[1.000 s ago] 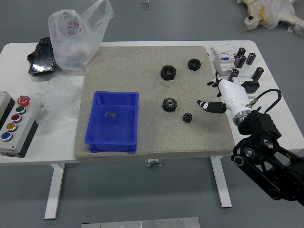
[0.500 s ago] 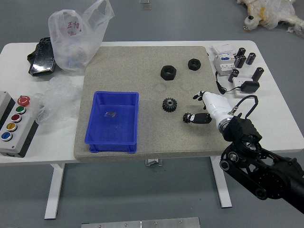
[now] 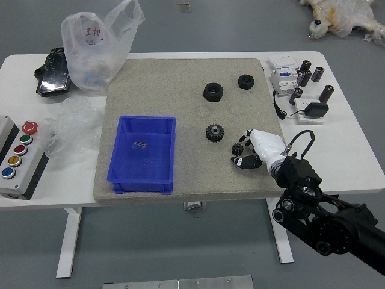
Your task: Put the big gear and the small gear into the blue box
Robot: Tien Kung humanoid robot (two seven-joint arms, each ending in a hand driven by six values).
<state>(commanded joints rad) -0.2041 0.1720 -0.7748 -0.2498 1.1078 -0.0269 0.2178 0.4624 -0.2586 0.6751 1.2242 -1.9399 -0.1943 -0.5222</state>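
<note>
My right hand (image 3: 242, 150) is low over the mat's right part, its fingers spread around the small gear (image 3: 237, 149). The thumb is on the gear's near side and a finger on its far side; whether they touch it I cannot tell. Left of it and slightly farther back lies the big gear (image 3: 215, 133). The blue box (image 3: 143, 184) stands on the left part of the mat, with a small metallic item on its floor. My left hand is out of view.
Two black nuts (image 3: 213, 92) lie on the grey mat (image 3: 162, 90) farther back. A button panel (image 3: 21, 158) and plastic bags (image 3: 94, 51) are at the left. Black cylinders (image 3: 326, 94) and a white device (image 3: 284, 80) stand at the right back.
The right hand has moved left and nearer the table's front edge, from right of the small gear to around it. Both gears and the box have stayed in place.
</note>
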